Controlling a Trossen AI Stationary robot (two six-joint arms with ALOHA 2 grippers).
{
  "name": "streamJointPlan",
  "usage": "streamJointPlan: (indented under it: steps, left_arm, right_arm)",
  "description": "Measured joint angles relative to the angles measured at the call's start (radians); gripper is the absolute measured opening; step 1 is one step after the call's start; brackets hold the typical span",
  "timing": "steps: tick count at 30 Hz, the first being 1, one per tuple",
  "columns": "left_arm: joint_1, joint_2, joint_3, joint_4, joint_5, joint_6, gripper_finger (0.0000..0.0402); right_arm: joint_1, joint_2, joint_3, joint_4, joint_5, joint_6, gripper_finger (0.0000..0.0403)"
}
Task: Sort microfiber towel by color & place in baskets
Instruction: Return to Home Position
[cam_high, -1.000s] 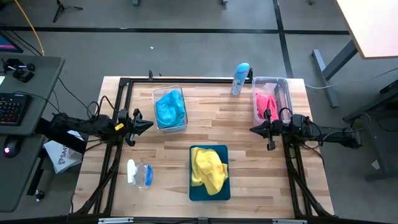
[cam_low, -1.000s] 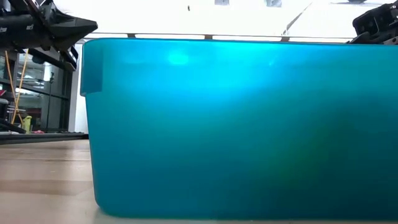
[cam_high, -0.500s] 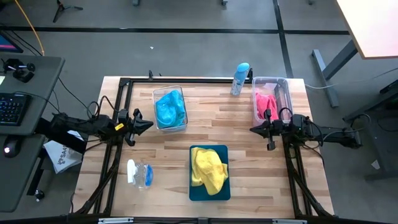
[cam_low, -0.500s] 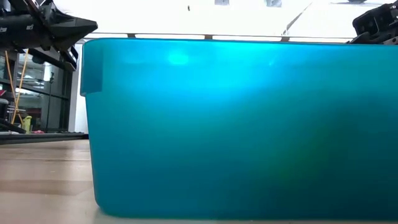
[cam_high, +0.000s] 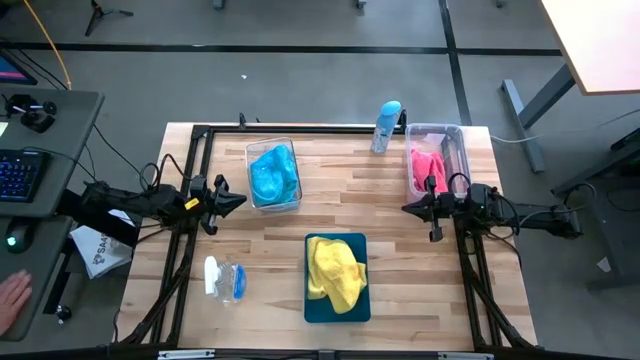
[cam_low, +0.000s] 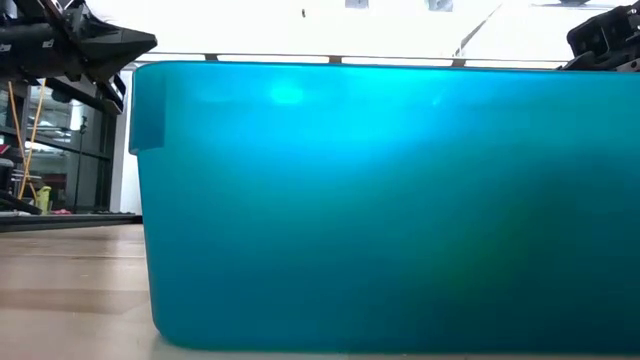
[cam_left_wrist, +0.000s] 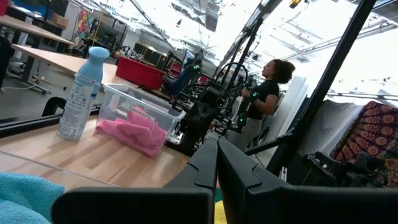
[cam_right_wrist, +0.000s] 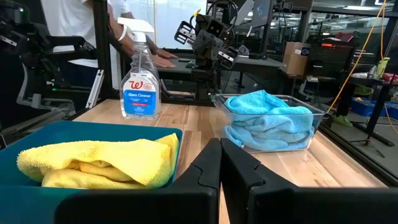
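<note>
A bright blue towel (cam_high: 273, 174) lies in a clear bin (cam_high: 252, 152) at the table's far left. A pink towel (cam_high: 427, 168) fills a clear bin (cam_high: 458, 135) at the far right. A yellow towel (cam_high: 334, 272) lies bunched in the dark-teal tray (cam_high: 316, 311) at the near middle; the tray's wall (cam_low: 380, 200) fills the low view. My left gripper (cam_high: 241, 200) hovers shut at the left edge beside the blue bin. My right gripper (cam_high: 407, 208) hovers shut at the right edge, just nearer than the pink bin. In the wrist views the shut fingers (cam_left_wrist: 216, 163) (cam_right_wrist: 220, 163) meet.
A spray can with a light-blue cap (cam_high: 386, 125) stands at the far edge between the bins. A spray bottle with a blue label (cam_high: 224, 279) stands near the left edge. A person's hand (cam_high: 10, 300) shows by the desk left of the table. Bare wood lies between the arms.
Both arms and the towels have kept still. A person's hand has come into view at the lower left, beside the desk.
</note>
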Motion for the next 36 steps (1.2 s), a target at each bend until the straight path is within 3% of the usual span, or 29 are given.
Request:
streamJointPlan:
  steps: [36]
  left_arm:
    - [0.0,0.0,0.0,0.0,0.0,0.0,0.0]
  right_arm:
    - [0.0,0.0,0.0,0.0,0.0,0.0,0.0]
